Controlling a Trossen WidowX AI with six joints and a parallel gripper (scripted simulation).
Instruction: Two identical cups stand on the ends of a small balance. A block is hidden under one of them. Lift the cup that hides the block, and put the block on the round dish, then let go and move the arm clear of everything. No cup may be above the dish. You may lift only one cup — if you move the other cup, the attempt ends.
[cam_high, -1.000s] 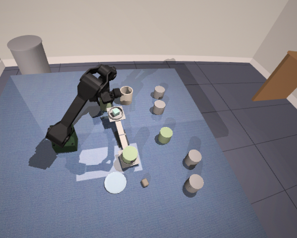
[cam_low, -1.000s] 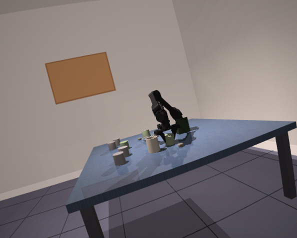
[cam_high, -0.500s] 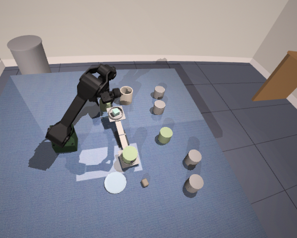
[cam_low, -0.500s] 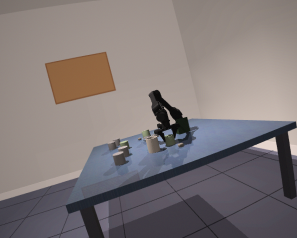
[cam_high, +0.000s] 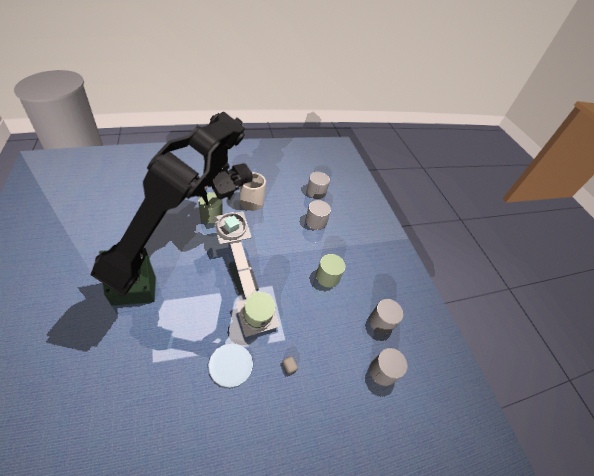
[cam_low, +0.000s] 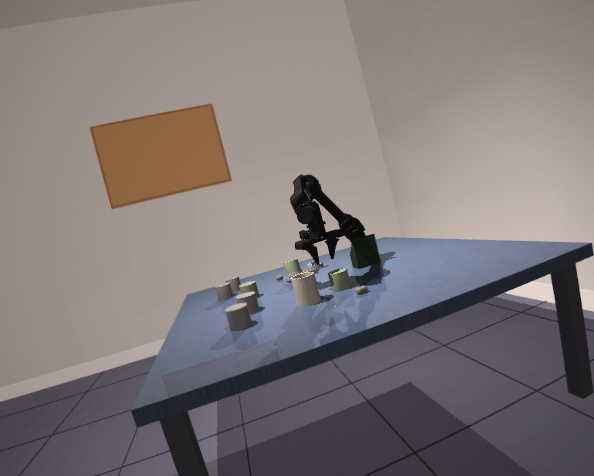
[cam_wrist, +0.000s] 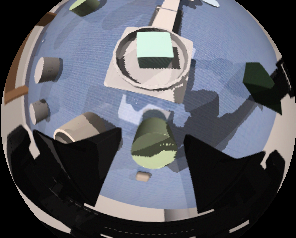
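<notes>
The mint block (cam_high: 231, 224) (cam_low: 311, 264) (cam_wrist: 154, 46) lies uncovered in the ringed pan at one end of the balance (cam_high: 240, 260) (cam_wrist: 165, 19). A green cup (cam_high: 210, 210) (cam_low: 340, 280) (cam_wrist: 154, 145) stands on the table beside that pan. The other green cup (cam_high: 260, 309) (cam_low: 292, 267) stands on the balance's opposite end. The round dish (cam_high: 230, 365) is pale blue, with nothing on it. My gripper (cam_low: 324, 260) (cam_wrist: 153, 135) is open and empty, with its fingertips above the table near the block's end of the balance. In the top view the arm partly hides the fingers.
A beige open cup (cam_high: 252, 192) (cam_low: 306, 290) (cam_wrist: 85, 127) stands close to the set-down cup. A third green cup (cam_high: 330, 271) (cam_low: 249, 289) and several grey cylinders (cam_high: 318, 215) (cam_low: 238, 317) stand farther out. A small brown lump (cam_high: 290, 365) lies near the dish, another (cam_low: 361, 289) (cam_wrist: 143, 176) beyond the set-down cup.
</notes>
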